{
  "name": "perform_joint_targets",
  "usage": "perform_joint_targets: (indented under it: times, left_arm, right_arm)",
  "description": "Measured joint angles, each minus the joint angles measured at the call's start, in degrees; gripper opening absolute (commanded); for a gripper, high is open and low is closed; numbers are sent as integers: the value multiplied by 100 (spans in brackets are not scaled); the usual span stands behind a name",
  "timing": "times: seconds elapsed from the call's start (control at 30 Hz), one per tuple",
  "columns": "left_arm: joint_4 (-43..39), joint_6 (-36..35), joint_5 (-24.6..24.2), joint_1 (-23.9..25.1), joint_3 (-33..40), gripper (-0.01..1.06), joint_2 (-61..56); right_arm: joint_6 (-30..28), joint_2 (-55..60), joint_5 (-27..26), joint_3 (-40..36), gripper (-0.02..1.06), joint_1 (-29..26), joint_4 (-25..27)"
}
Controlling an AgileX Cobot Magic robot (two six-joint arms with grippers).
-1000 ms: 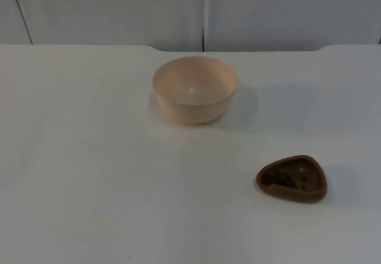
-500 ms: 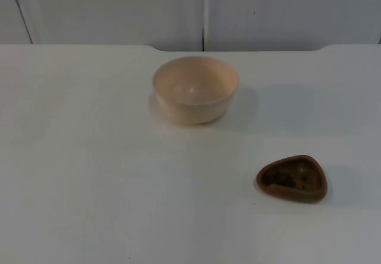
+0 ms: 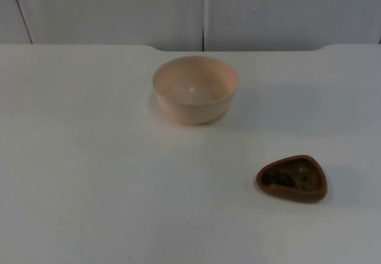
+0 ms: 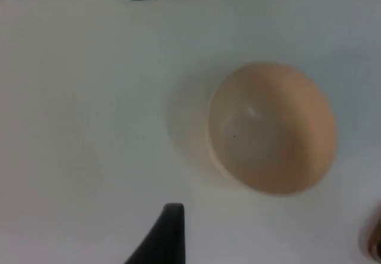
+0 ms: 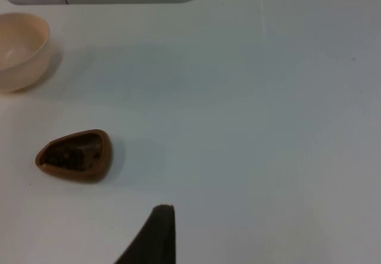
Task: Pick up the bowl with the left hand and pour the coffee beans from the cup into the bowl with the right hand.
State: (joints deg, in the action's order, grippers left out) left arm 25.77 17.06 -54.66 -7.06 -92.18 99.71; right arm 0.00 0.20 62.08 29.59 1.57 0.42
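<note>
You have a cream bowl (image 3: pixel 195 89) standing upright on the white table (image 3: pixel 89 174), toward the far side near the grey partition wall (image 3: pixel 107 8). It touches nothing else, and as far as you can see inside it, it holds nothing. A brown cup (image 3: pixel 292 178) with a rounded three-cornered rim sits nearer to you and off to the right, well apart from the bowl. Dark coffee beans (image 3: pixel 280 179) lie in the bottom of it.

From the left wrist view you look down onto the bowl (image 4: pixel 272 127): its pale inside faces the camera, and a soft shadow falls on the table beside it. One black fingertip of the left gripper (image 4: pixel 162 235) stands above the table, apart from the bowl and not touching it. You cannot tell whether this gripper is spread or closed.

In the right wrist view you see the cup (image 5: pixel 75 155) on the table with the beans dark inside it, and the bowl (image 5: pixel 21 49) farther off behind it. One black fingertip of the right gripper (image 5: pixel 152 236) stands clear of the cup, with bare table between them. You cannot tell this gripper's state either.
</note>
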Motion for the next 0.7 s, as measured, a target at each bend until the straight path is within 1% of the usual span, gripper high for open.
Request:
perform_joint_targets:
  times: [0.2, 0.47, 0.7]
  left_arm:
    - [0, -203, -11, -210, -437, 98, 759]
    - [0, -719, -11, -210, -767, 98, 1678]
    - [0, -1085, -22, -210, -1005, 98, 2235]
  right_arm:
    - [0, 0, 0, 0, 105, 0, 0]
    - [0, 0, 0, 0, 105, 0, 0]
    - [0, 0, 0, 0, 105, 0, 0]
